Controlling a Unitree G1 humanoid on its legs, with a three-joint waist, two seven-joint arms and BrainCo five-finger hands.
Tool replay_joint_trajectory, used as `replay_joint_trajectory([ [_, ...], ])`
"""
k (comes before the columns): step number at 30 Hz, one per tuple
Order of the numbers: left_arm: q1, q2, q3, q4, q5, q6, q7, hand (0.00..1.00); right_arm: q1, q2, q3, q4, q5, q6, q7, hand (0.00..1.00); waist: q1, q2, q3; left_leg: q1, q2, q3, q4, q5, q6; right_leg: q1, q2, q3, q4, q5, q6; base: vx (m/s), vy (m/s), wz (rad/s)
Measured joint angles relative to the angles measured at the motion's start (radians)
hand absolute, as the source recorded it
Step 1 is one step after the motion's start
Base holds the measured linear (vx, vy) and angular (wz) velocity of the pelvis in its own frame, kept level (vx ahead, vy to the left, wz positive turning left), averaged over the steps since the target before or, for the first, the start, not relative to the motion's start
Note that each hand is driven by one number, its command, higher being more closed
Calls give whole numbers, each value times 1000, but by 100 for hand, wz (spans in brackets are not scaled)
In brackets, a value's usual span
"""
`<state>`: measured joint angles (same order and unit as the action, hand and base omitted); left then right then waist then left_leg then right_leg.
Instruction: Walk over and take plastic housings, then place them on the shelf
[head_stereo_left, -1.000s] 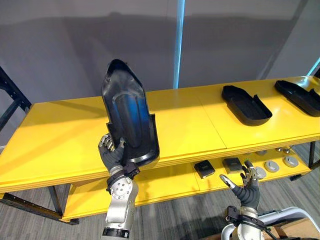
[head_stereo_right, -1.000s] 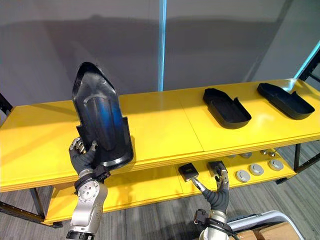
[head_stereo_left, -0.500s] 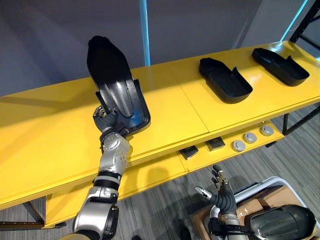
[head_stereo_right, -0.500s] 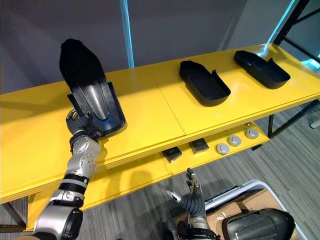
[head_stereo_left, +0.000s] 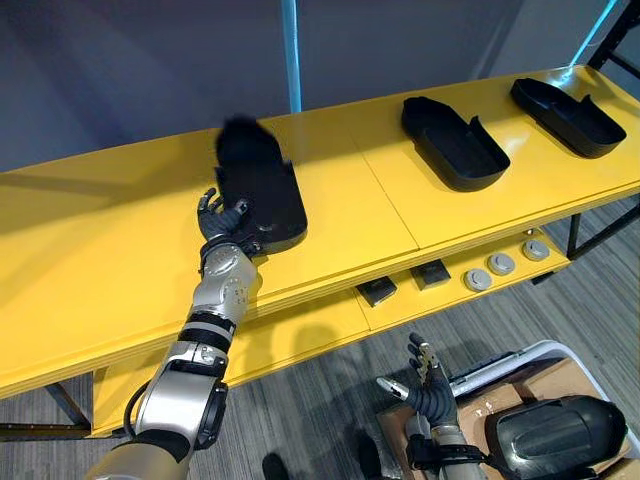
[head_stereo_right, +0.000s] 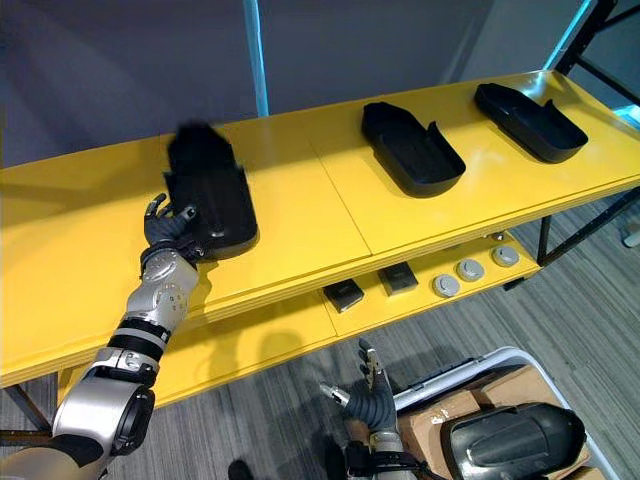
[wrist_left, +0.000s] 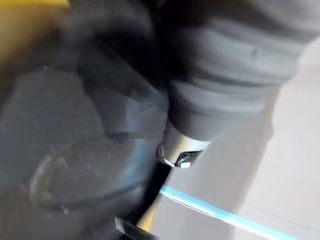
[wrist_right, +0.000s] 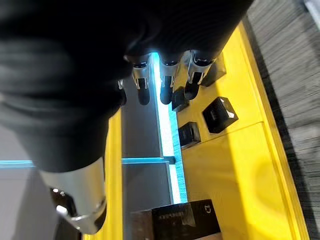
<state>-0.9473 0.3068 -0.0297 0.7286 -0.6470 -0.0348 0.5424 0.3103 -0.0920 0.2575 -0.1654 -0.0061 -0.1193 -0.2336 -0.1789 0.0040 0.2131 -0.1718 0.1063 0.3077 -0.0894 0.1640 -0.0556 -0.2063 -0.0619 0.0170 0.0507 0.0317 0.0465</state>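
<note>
1 housing (head_stereo_left: 262, 190) touching L hand (head_stereo_left: 222, 232)

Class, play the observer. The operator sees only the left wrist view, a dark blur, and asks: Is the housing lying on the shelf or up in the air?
Observer: The housing lies on the yellow top shelf, with the left hand at its near end.
Operator: Any others up there?
Observer: Yes, a middle housing and a far-right housing, apart from each other, further to the robot's right.
Operator: And the other hand?
Observer: The right hand hangs low over the floor, fingers spread, holding nothing.
</note>
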Motion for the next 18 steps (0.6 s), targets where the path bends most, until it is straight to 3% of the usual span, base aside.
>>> replay_joint_trajectory([
  [13,-1,-25,-26,-4,5,22,44,0,-1,-20,3,30,-3,16,1,0,0,0,0,4,0,-29,-1,11,2,24,-4,-28,-11,7,1,-28,36,6],
  [15,0,-39,-18,-22,30,25,61,0,-2,-21,3,33,-3,17,1,0,2,0,0,8,0,-29,-1,11,2,29,-4,-28,-11,7,1,-29,40,1],
  [18,12,-57,5,-142,160,34,103,0,-2,-21,2,42,-3,17,4,0,2,0,0,15,0,-28,-1,11,2,35,-4,-28,-11,8,1,-15,22,-1],
])
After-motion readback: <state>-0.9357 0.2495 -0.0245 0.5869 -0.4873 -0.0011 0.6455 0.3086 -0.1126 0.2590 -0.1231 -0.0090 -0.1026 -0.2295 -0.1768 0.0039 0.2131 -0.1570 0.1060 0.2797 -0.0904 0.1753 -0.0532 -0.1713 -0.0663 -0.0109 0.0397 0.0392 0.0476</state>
